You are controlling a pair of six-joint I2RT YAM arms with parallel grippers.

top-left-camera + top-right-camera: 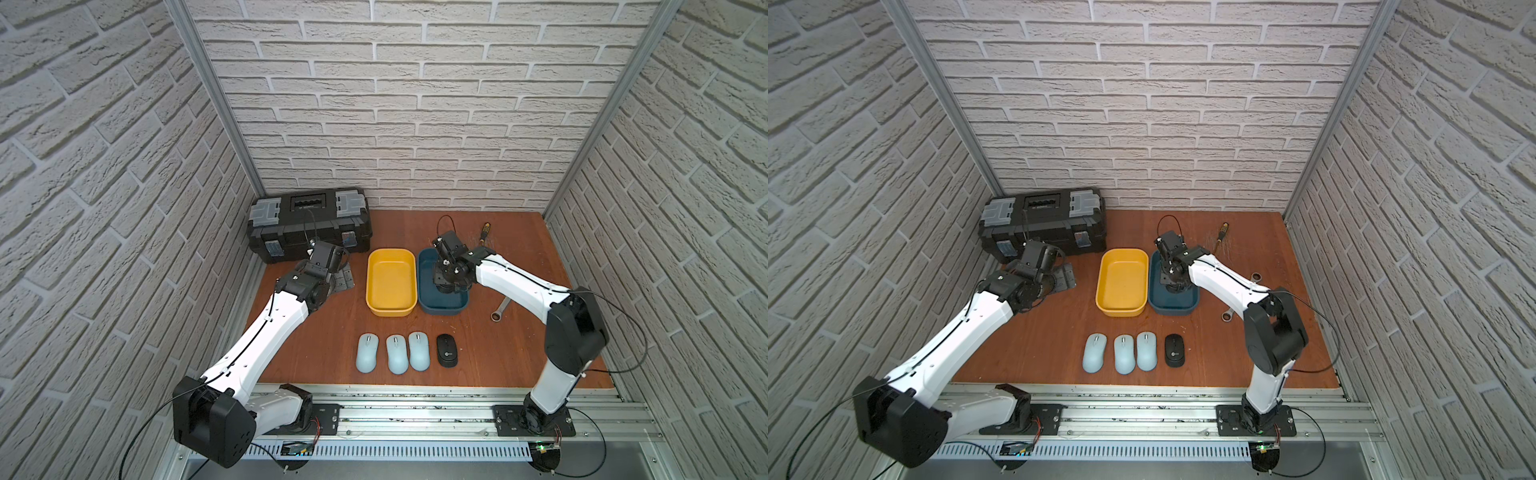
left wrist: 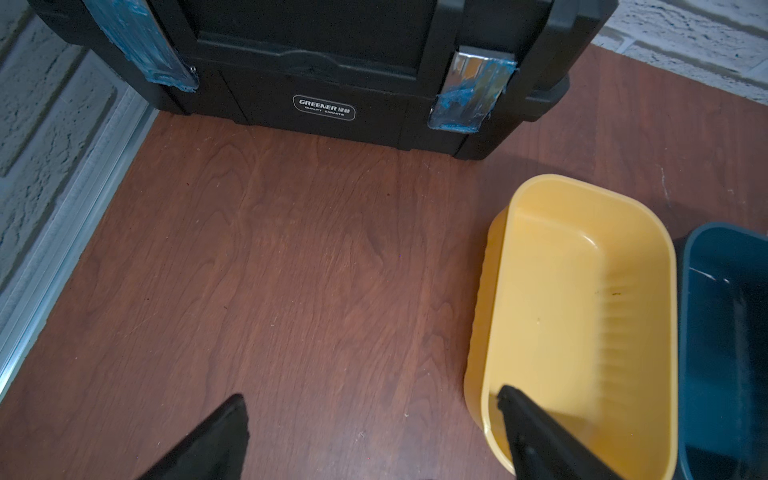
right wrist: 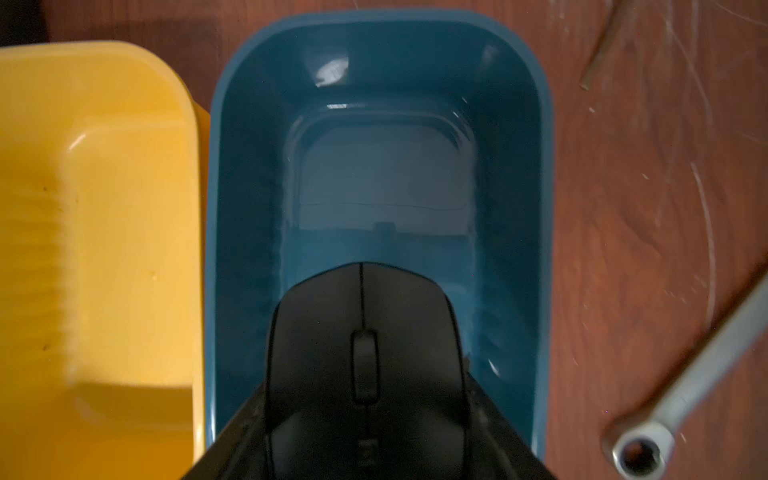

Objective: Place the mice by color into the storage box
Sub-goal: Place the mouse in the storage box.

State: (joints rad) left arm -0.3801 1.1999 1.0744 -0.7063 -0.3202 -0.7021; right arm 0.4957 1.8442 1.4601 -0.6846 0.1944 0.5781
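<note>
Three pale blue mice (image 1: 367, 352) (image 1: 397, 354) (image 1: 419, 351) lie in a row near the table's front, with a black mouse (image 1: 446, 351) at the right end of the row. Behind them a yellow storage box (image 1: 390, 251) and a blue storage box (image 1: 442, 310) stand side by side. My right gripper (image 3: 365, 415) is shut on a second black mouse (image 3: 363, 357), held inside the blue storage box (image 3: 374, 62) at its near end. Whether that mouse touches the bottom I cannot tell. My left gripper (image 2: 372, 395) is open and empty over bare table, left of the yellow storage box (image 2: 582, 189).
A black toolbox (image 1: 309, 224) stands shut at the back left, close behind the left gripper (image 1: 343, 279). A screwdriver (image 1: 484, 232) lies behind the blue box and a wrench (image 1: 500, 309) lies to its right, under the right arm.
</note>
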